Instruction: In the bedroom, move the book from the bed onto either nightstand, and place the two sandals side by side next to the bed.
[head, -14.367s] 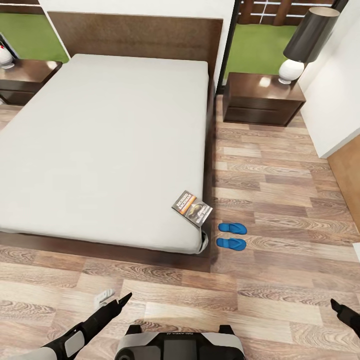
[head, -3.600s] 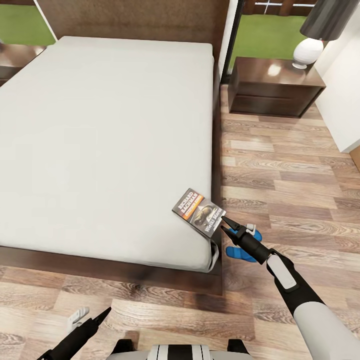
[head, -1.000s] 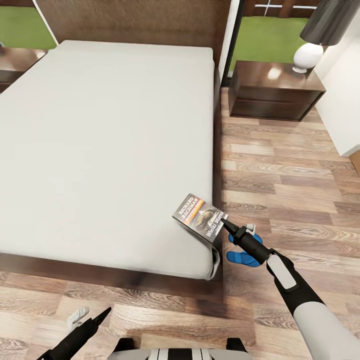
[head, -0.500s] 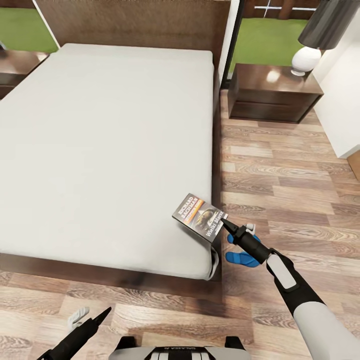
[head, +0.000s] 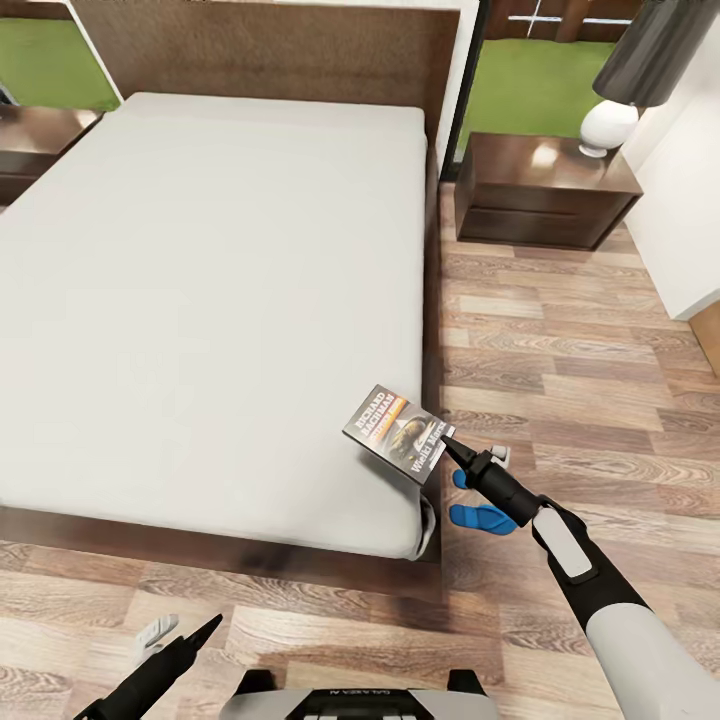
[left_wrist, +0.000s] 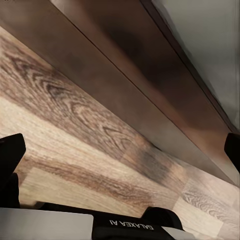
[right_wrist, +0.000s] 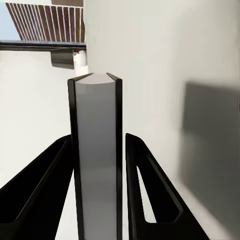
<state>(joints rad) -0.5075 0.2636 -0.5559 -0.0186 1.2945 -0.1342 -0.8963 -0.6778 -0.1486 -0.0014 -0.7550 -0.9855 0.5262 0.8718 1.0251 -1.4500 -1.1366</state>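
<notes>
The book (head: 397, 432), dark with an orange title band, hangs over the near right corner of the bed (head: 220, 280). My right gripper (head: 448, 446) is shut on the book's right edge. In the right wrist view the book (right_wrist: 97, 165) stands edge-on between the two black fingers (right_wrist: 145, 180). Two blue sandals (head: 480, 517) lie on the floor beside the bed, partly hidden behind my right arm. A dark nightstand (head: 540, 190) stands right of the headboard, and another nightstand (head: 30, 140) to its left. My left gripper (head: 205, 632) hangs low over the floor, open in the left wrist view (left_wrist: 120, 150).
A white lamp (head: 608, 122) with a dark shade stands on the right nightstand. A small white part of my left arm shows near its gripper. A white wall (head: 690, 220) closes the right side. Wood floor runs between bed and wall.
The head view has shifted a little. Seconds ago my right gripper was open at the book's edge; now it is shut on it, and the book has barely moved.
</notes>
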